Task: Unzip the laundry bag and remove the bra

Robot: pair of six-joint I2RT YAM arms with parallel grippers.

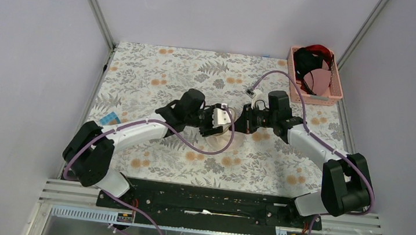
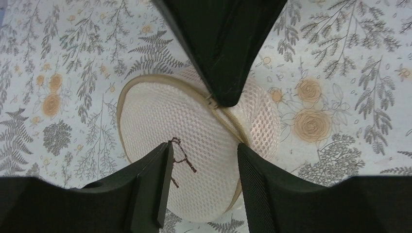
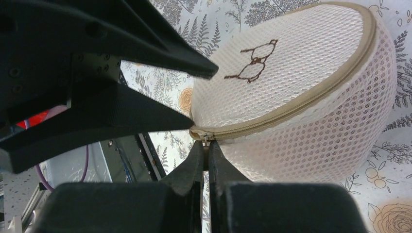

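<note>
The round cream mesh laundry bag [image 2: 194, 121] stands tilted on the floral cloth at table centre [image 1: 224, 132], and its tan zip [image 3: 291, 104] looks closed. My left gripper [image 2: 204, 150] is part open at the bag, one finger by the face with the dark drawing [image 3: 252, 60] and the other by the zip seam. My right gripper [image 3: 206, 145] is shut on the small metal zip pull [image 3: 206, 140] at the zip's end. Its fingers [image 2: 224, 92] enter the left wrist view from above. In the top view the left gripper [image 1: 220, 120] and the right gripper [image 1: 240, 122] meet at the bag. The bra is hidden.
A pink slatted basket [image 1: 336, 96] with black and red garments and a dull pink piece sits at the far right corner. A small blue item [image 1: 110, 118] lies at the cloth's left edge. Purple cables [image 1: 268, 77] loop over both arms. Grey walls enclose the table.
</note>
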